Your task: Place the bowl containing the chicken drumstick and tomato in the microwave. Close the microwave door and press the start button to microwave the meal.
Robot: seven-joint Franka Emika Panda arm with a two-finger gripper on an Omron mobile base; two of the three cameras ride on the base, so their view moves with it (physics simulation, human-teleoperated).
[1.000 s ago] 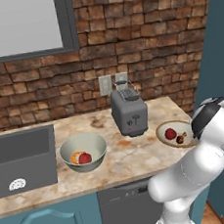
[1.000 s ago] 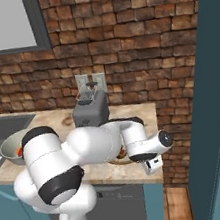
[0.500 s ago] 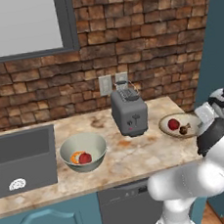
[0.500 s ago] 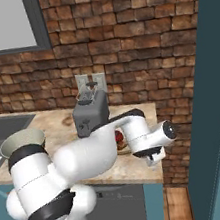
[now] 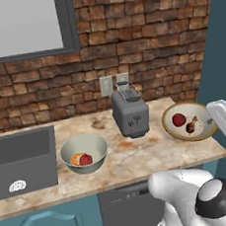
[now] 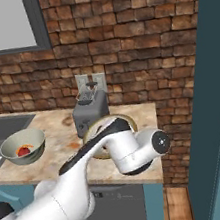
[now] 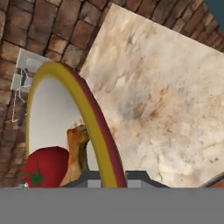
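Gripper point(image 7: 114, 175) clamped on the tan-gold rim of the bowl point(image 7: 52, 118), one finger either side; tomato point(image 7: 46, 167) and chicken drumstick point(image 7: 78, 151) inside, just beyond the fingertips; counter point(image 7: 166, 96) beneath

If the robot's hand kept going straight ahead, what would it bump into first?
The hand is already clamped on the bowl rim; straight on, it would probably slide along the bowl toward the brick wall, though depth is hard to judge.
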